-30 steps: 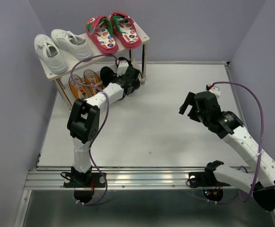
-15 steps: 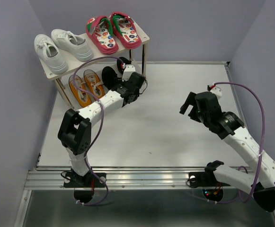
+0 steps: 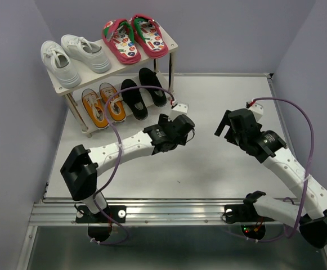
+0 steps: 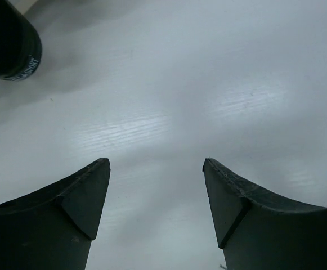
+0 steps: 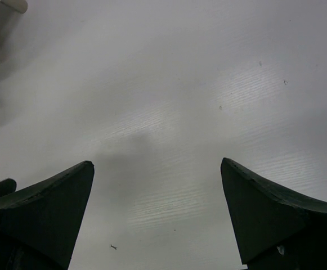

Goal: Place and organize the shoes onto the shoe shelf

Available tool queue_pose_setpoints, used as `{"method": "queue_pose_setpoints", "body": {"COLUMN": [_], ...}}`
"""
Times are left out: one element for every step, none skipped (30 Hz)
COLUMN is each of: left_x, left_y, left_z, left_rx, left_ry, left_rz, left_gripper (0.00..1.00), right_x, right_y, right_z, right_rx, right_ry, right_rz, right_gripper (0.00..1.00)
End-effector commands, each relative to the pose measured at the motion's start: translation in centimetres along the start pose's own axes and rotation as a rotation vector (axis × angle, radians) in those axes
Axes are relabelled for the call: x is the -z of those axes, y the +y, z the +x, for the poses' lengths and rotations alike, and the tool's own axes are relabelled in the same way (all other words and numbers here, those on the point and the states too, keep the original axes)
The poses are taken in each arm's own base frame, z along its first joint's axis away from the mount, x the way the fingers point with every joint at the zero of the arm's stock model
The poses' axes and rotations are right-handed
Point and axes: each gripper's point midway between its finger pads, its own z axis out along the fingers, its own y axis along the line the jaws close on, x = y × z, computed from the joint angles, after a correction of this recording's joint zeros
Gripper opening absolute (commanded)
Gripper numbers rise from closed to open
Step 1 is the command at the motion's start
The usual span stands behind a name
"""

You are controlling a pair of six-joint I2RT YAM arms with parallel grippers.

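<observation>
The shoe shelf stands at the back left. On its top board are the white sneakers and the red flip-flops. On the lower board the orange sneakers sit beside the black strap shoes. My left gripper hangs open over bare table in front of the shelf, holding nothing; one black shoe's toe shows at the upper left of its wrist view. My right gripper is open and empty over the table's right half.
The white table is enclosed by purple walls on the left, back and right. A metal rail runs along the near edge by the arm bases. Purple cables loop over both arms.
My left arm has pulled back from the shelf's lower board toward the table's middle, its jaws widening. A black shoe stays on that board. The right arm has hardly moved.
</observation>
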Motion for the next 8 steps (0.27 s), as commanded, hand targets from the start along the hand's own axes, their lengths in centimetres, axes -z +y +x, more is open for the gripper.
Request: {"method": "queue_pose_setpoints", "body": {"left_x": [5.1, 6.1, 6.8, 7.3, 8.2, 8.7, 9.1, 9.6], "left_y": [-2.7, -3.2, -3.6, -4.1, -4.5, -4.9, -5.1, -5.2], "left_z": [-1.1, -1.4, -1.5, -1.6, -1.7, -1.9, -1.9, -2.2], "left_rx": [0.024, 0.025, 0.023, 0.017, 0.016, 0.027, 0.030, 0.044], "left_ry": [-0.048, -0.057, -0.060, -0.067, -0.074, -0.077, -0.075, -0.086], "left_rz": [0.155, 0.193, 0.217, 0.240, 0.269, 0.290, 0.306, 0.327], "left_gripper": [0.78, 0.78, 0.78, 0.78, 0.78, 0.78, 0.77, 0.77], "right_x": [0.6, 0.6, 0.6, 0.6, 0.5, 0.3, 0.2, 0.1], "right_y": [-0.6, -0.7, -0.7, -0.8, -0.9, -1.1, -1.1, -1.3], "right_z": [-1.9, -1.9, -1.9, -1.8, -1.6, -1.4, -1.4, -1.2], "right_rx": [-0.015, -0.022, -0.023, -0.027, -0.028, -0.026, -0.027, -0.022], "right_ry": [-0.062, -0.062, -0.063, -0.064, -0.060, -0.058, -0.056, -0.049], "right_rz": [0.036, 0.039, 0.040, 0.044, 0.050, 0.059, 0.063, 0.077], "right_gripper": [1.00, 1.00, 1.00, 1.00, 1.00, 1.00, 1.00, 1.00]}}
